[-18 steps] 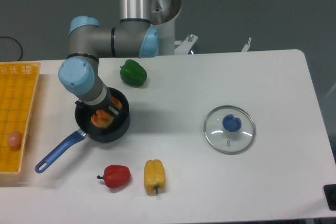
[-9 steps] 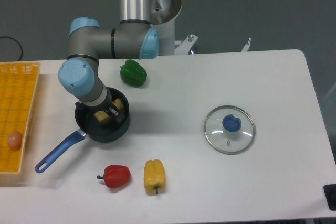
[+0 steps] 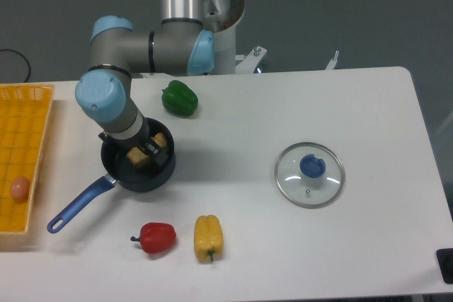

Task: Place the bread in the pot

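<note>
At about nine o'clock on the worktop (image 3: 354, 104), the pot (image 3: 139, 167) sat with its blue handle (image 3: 78, 205) running out toward seven o'clock. Inside it, under the arm's wrist (image 3: 106, 100), were tan pieces around the pincer (image 3: 149, 150): one block at its eight o'clock side and another at its one o'clock side. I took these for the bread (image 3: 137, 156), lying on the pot floor within the rim, though the wrist covered much of the bowl and whether it was one slice or the two ends of it I could not tell. Its long axis seemed to run from eight o'clock to one o'clock, straight through the place where the pincer hung.

Whether the fingers were spread or pressed on the bread could not be made out; they were small, dark against the dark pot, and half hidden. The bread appeared to lie directly below and touching or just beside the fingertips, not off to any side.

Judged from that, the placing looked nearly done: the bread was in the pot, and what remained turned on letting go, if it was held, and lifting straight up. The pot wall stood close at twelve and three o'clock, so a sideways exit might catch the rim. The green pepper (image 3: 179, 98) lay near at one o'clock; the lid (image 3: 309, 175) was well apart at three o'clock.
</note>
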`<state>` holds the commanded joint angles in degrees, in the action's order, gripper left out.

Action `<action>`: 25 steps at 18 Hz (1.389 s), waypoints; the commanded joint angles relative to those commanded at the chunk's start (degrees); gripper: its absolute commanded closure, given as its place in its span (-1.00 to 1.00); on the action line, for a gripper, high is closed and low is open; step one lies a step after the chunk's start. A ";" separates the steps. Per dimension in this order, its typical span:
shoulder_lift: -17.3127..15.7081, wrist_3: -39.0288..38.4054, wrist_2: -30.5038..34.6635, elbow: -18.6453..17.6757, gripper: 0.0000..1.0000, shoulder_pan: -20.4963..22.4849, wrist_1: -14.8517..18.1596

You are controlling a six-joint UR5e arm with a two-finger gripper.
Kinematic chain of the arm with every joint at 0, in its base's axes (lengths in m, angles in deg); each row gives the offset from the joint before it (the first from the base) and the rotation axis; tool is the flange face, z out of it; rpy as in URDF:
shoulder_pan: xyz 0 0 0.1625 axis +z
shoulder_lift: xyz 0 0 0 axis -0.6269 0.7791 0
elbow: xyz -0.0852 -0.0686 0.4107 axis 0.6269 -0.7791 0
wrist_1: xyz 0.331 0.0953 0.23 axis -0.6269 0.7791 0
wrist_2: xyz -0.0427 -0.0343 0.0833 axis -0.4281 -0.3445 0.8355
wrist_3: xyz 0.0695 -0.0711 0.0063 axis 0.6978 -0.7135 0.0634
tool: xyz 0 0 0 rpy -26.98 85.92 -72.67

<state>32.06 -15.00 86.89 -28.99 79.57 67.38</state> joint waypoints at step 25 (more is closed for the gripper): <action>1.75 31.88 -0.35 7.12 -0.86 21.18 -0.88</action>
<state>33.81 16.88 86.54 -21.87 100.74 66.50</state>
